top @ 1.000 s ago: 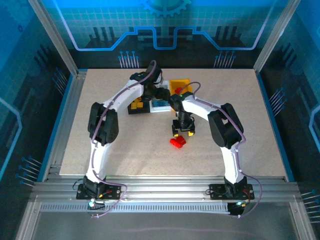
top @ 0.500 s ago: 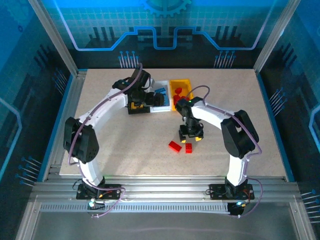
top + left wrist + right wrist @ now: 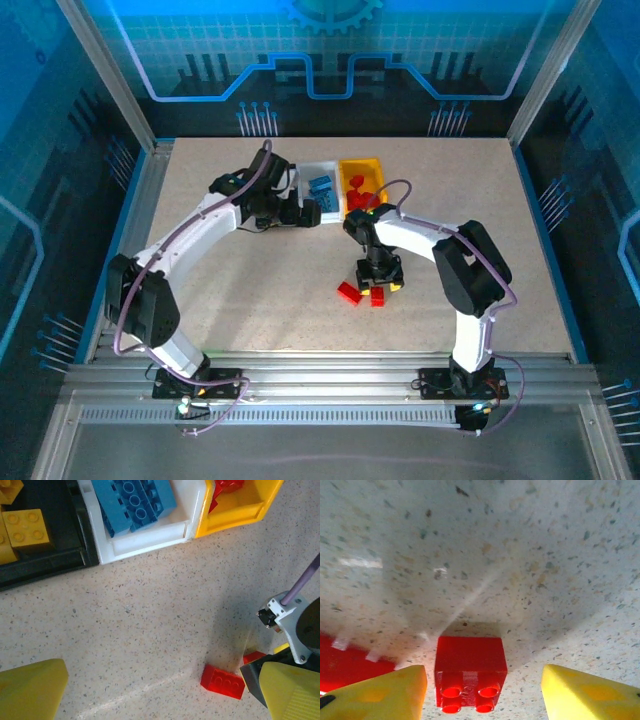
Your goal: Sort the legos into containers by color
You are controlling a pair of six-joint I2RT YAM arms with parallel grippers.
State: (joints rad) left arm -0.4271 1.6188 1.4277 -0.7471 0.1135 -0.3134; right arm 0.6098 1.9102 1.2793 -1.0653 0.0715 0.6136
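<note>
Left gripper (image 3: 160, 695): jaws spread wide, nothing between them, hanging on the near side of the white bin (image 3: 145, 537).
Black bin (image 3: 45, 565): joined to the white bin's left wall; held glossy yellow bricks (image 3: 26, 527).
White bin contents: long blue bricks (image 3: 135, 502) with ringed studs.
Yellow bin (image 3: 235, 517): against the white bin's right wall; red bricks (image 3: 227, 486) inside.
Right gripper (image 3: 482, 690): jaws apart, straddling a square four-stud red brick (image 3: 470, 672) on the speckled tabletop (image 3: 520, 555), near-right of the white bin; not clamped.
Risk: I judged the slick, hard brick might twist or skid, since it sat closer to one finger; closing could also nudge the neighbouring red brick (image 3: 350, 667).
</note>
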